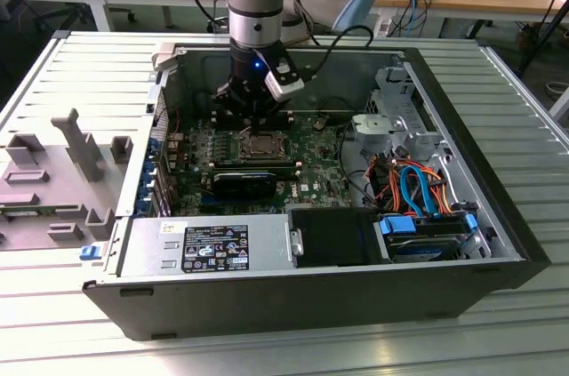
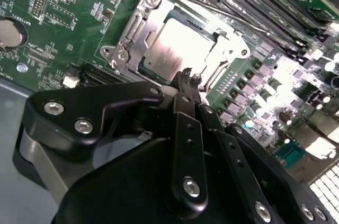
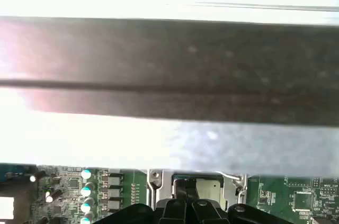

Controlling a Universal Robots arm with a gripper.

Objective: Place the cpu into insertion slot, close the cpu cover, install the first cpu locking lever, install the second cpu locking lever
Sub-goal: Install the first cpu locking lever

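Jaws look pressed together, empty, with the gripper [image 2: 189,78] poised at one edge of the socket [image 2: 180,44]. I judge the chip [image 2: 175,49] already seated, its silvery top showing through the window of the cover [image 2: 130,36], which lies flat over it. Whether either locking lever is latched I cannot tell. On the exterior view's left, a grey fixture tray [image 1: 53,180] sits beside the open computer case [image 1: 293,296]; the second wrist view alone gives the socket close up.

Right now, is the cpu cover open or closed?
Closed: the cpu cover lies flat around the cpu, framing its silvery top in the second wrist view.
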